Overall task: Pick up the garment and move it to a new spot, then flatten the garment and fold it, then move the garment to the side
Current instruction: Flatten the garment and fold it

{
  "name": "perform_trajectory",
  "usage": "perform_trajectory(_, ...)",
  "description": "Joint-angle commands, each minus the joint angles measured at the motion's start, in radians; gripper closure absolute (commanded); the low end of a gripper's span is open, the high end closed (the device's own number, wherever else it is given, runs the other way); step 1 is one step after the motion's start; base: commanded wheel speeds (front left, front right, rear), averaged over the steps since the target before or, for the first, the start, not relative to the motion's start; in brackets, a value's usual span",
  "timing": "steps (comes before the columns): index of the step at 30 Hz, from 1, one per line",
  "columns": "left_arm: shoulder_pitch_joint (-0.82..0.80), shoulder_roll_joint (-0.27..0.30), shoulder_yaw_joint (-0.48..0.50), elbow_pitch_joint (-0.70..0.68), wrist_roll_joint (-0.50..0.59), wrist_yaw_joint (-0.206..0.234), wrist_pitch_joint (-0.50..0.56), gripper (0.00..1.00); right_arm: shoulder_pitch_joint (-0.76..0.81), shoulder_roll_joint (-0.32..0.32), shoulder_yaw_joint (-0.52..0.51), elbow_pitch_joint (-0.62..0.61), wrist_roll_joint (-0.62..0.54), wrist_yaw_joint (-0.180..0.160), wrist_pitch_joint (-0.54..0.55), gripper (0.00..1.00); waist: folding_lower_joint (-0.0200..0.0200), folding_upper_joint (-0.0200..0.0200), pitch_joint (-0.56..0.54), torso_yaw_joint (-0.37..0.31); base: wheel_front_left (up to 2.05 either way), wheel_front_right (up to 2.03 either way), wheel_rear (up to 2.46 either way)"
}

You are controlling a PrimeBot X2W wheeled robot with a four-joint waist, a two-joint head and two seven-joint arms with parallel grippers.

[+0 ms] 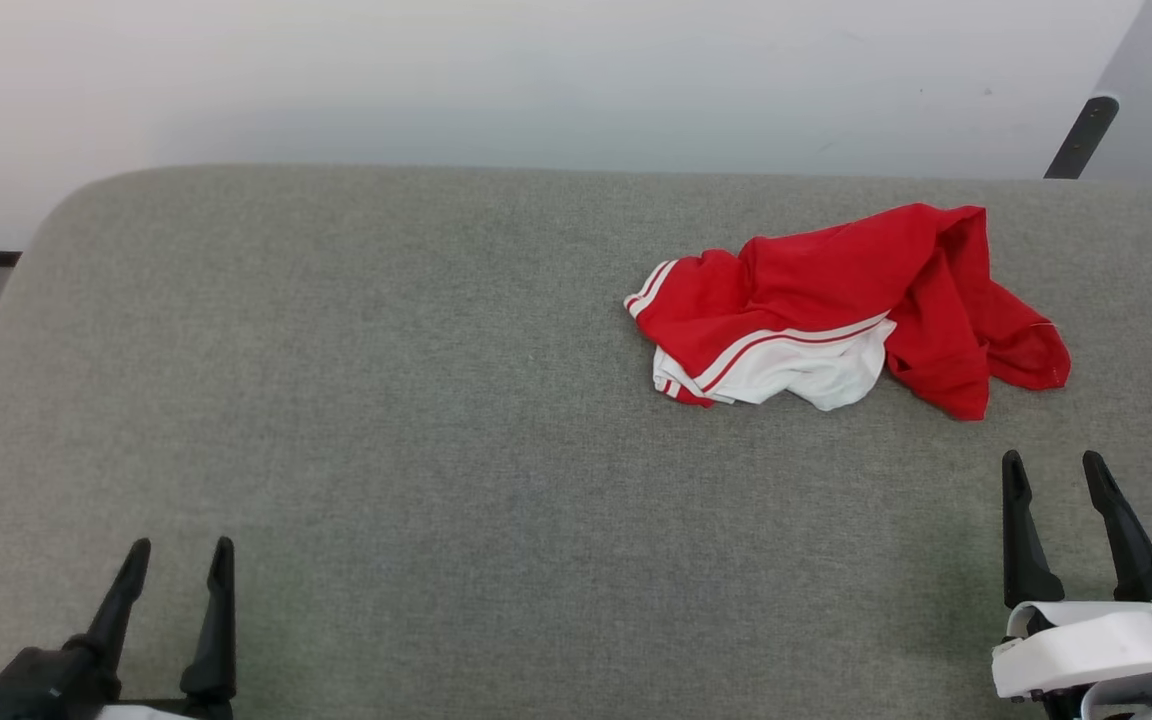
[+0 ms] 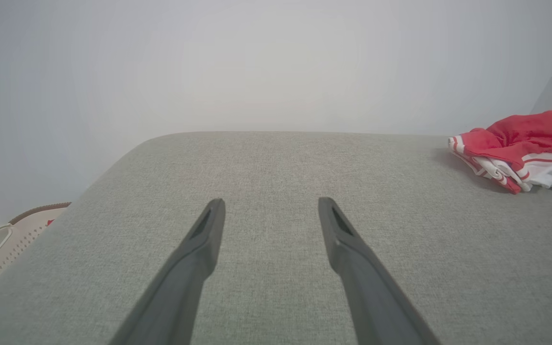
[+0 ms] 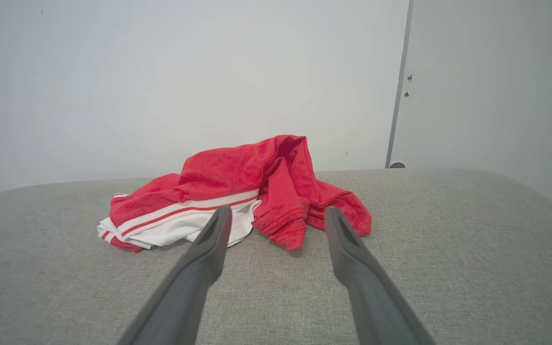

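Both claws stood released and empty: left claw, right claw. The garment lay crumpled at the far right of the bench, ahead of the right claw. Pinching one loose fold might tangle the heap further.

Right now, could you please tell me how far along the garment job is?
Nothing looks done yet: the garment lies crumpled on the grey fabric surface, toward its far right. Nothing is in hand: the left pincer and right pincer are open, empty and clear of it. Left: picking it up, moving, flattening, folding and setting it aside.
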Motion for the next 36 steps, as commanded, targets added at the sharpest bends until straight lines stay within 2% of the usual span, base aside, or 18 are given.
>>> perform_trajectory(1, 0.007, -0.001, 0.000, -0.005, 0.002, 0.002, 0.000, 0.00, -0.006, 0.005, 0.004, 0.002, -0.002, 0.000, -0.001, 0.00, 0.0000, 0.0000, 0.004, -0.001, 0.00, 0.00, 0.00)
perform_trajectory(26, -0.024, -0.013, -0.024, -0.020, 0.008, 0.002, 0.000, 0.00, -0.030, 0.016, 0.014, 0.008, -0.023, 0.000, -0.002, 0.00, 0.0000, 0.0000, 0.039, -0.003, 0.00, 0.00, 0.00)
perform_trajectory(30, -0.049, 0.014, -0.063, -0.026, -0.008, 0.002, 0.000, 0.00, -0.044, 0.019, 0.020, 0.007, -0.021, 0.000, -0.002, 0.00, 0.0000, 0.0000, 0.052, -0.014, 0.00, 0.00, 0.00)
perform_trajectory(36, -0.211, 0.137, -0.232, -0.051, -0.042, 0.002, 0.000, 0.00, -0.057, 0.026, 0.016, -0.010, -0.011, 0.000, -0.002, 0.00, 0.0000, 0.0000, 0.087, -0.029, 0.00, 0.00, 0.00)
